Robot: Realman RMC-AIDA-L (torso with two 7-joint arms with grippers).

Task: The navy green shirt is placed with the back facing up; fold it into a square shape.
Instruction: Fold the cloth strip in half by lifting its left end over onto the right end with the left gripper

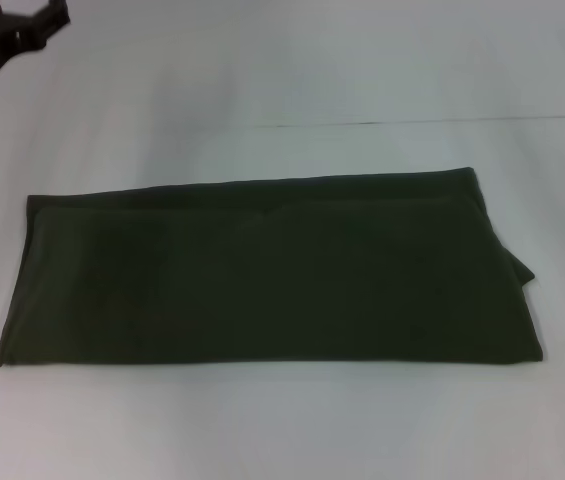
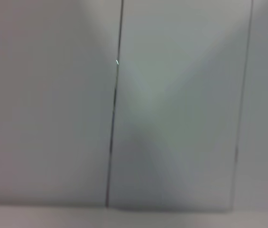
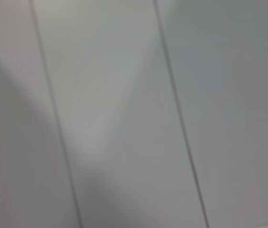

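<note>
Navy green shirt point(image 1: 262, 275) shows only in head view; pincer states cannot be told.

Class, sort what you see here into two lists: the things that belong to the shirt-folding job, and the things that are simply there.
Belongs to the job:
- navy green shirt, lying flat as a long folded rectangle
- left gripper, raised at the far left corner, away from the shirt

Simply there:
- white table
- thin seam line behind the shirt
</note>
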